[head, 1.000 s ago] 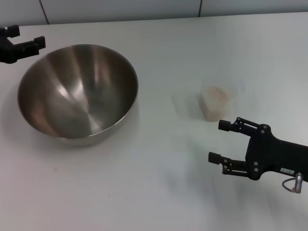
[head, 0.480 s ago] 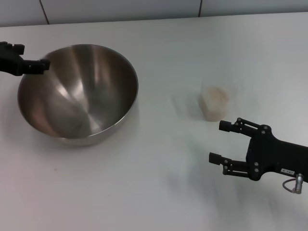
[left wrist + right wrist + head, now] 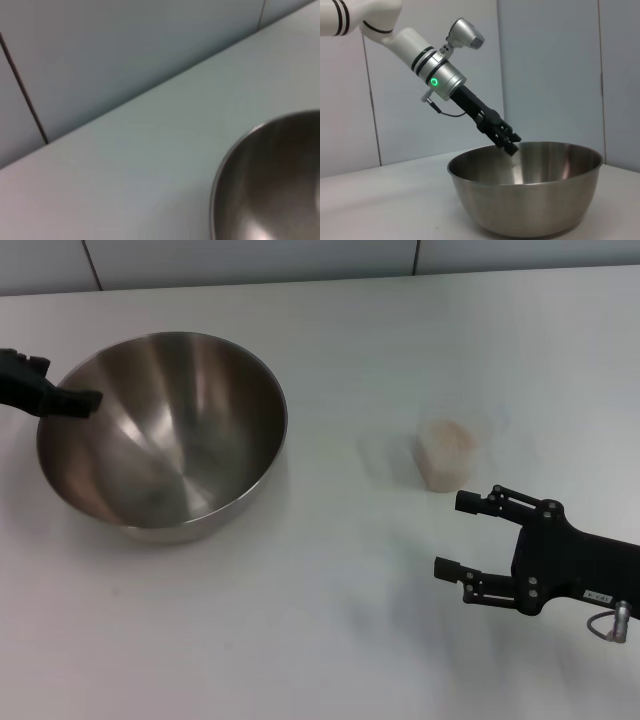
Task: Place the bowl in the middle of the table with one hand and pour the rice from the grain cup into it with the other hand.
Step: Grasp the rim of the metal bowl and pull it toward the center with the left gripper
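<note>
Left claw [image 3: 70, 400] at bowl [image 3: 165, 430] rim, left side; whether fingers grip rim, cannot tell. Bowl: large, round, brushed steel, thin rim, on left part of white smooth tabletop [image 3: 330, 640], short of middle. Right claw [image 3: 452, 535] fingers apart, empty, just beside cup [image 3: 447, 453], which lies beyond fingertips. Cup: small, clear plastic, pale rice [image 3: 446, 440] inside.

Silver steel bowl [image 3: 162, 430] at left, pale beige rice [image 3: 447, 436] in a clear grain cup [image 3: 446, 455], white counter [image 3: 330, 620], black right end effector [image 3: 450, 534] at lower right.
</note>
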